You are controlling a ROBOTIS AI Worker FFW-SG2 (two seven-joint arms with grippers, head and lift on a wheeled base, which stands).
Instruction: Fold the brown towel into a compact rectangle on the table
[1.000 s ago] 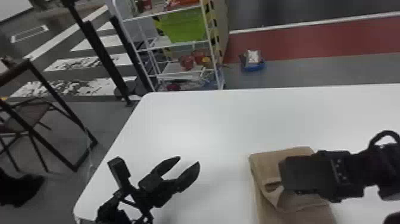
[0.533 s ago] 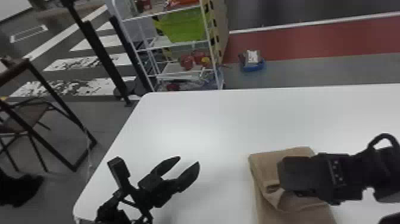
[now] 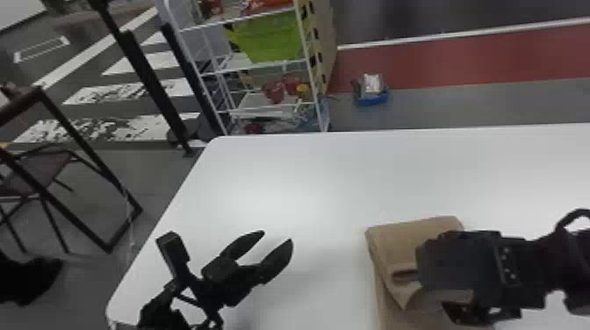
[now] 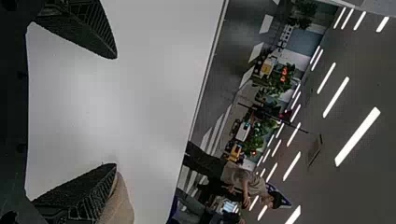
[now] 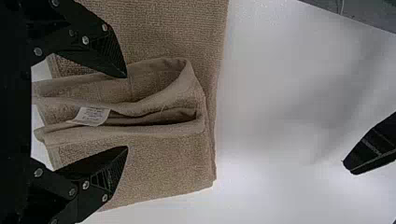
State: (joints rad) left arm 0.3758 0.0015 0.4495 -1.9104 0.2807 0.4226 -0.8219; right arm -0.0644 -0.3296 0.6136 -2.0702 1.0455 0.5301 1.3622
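Towel [image 3: 404, 237]: brown woven cloth, folded in layers, lay on the desk toward the robot's right, partly hidden under the right arm in the head view. Its upper layer was a loose, raised fold with an open, curved end.
Tag: a small white cloth label [image 5: 92, 116] stuck out from between the layers of that fold.
Right end effector [image 3: 458, 263]: black, two-fingered, it was over the towel. In the right wrist view its fingers stood wide apart, the raised fold running between them; whether they touched the cloth could not be told.
Left end effector [image 3: 277, 237]: black, two-fingered, it was above the desk, to the left of the towel and well apart from it. Its fingers were spread, with nothing held between them.
Desk [image 3: 307, 175]: a smooth white top with rounded corners carried the towel.
Background: past the far edge stood a white wire rack [image 3: 263, 103] with a bright green bin [image 3: 274, 39]; a blue tray [image 3: 373, 99] sat on the grey floor near it.
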